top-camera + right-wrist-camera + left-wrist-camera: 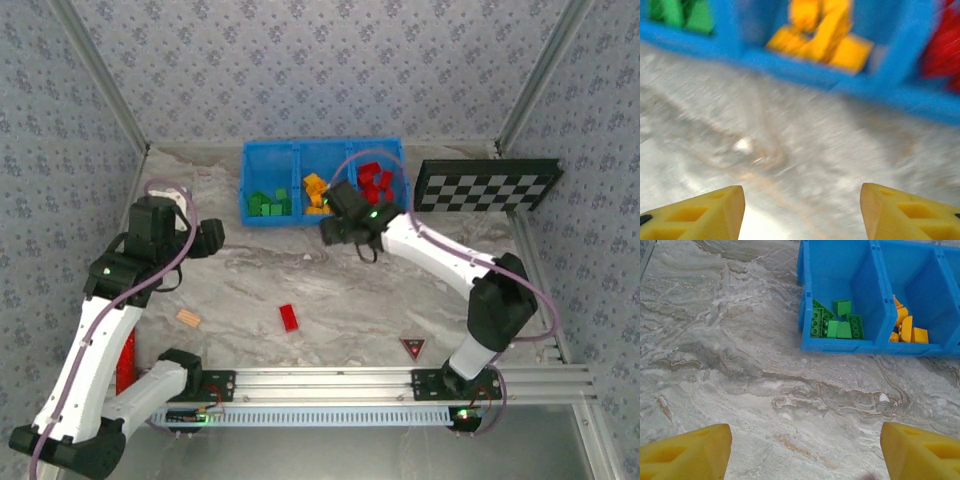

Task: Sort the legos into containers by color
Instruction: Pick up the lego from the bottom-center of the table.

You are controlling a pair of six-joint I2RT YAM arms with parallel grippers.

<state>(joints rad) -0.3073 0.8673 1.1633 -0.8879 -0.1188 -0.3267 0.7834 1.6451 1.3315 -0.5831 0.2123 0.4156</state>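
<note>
**Right gripper** [802, 210]: jaws apart, nothing between the yellow fingers [700, 215]. It hangs over the table [300, 275], just near of the bin's near wall, facing the middle compartment. The wrist view is blurred.

**Left gripper** [805, 455]: jaws wide apart, nothing held. It is over bare table at the left, well near of the bin and facing it.

**Bin** [322, 144]: blue, three compartments side by side, at the far middle of the table.
- Left compartment: green legos [836, 325], heaped at the near wall.
- Middle compartment: yellow legos [820, 32].
- Right compartment: red legos [375, 180].

**Loose red lego** [289, 317]: lies on the table near centre, well apart from the bin and from both grippers.

**Tan block** [188, 319]: on the table, left of the loose red lego.

**Checkerboard** [487, 185]: just right of the bin.
</note>
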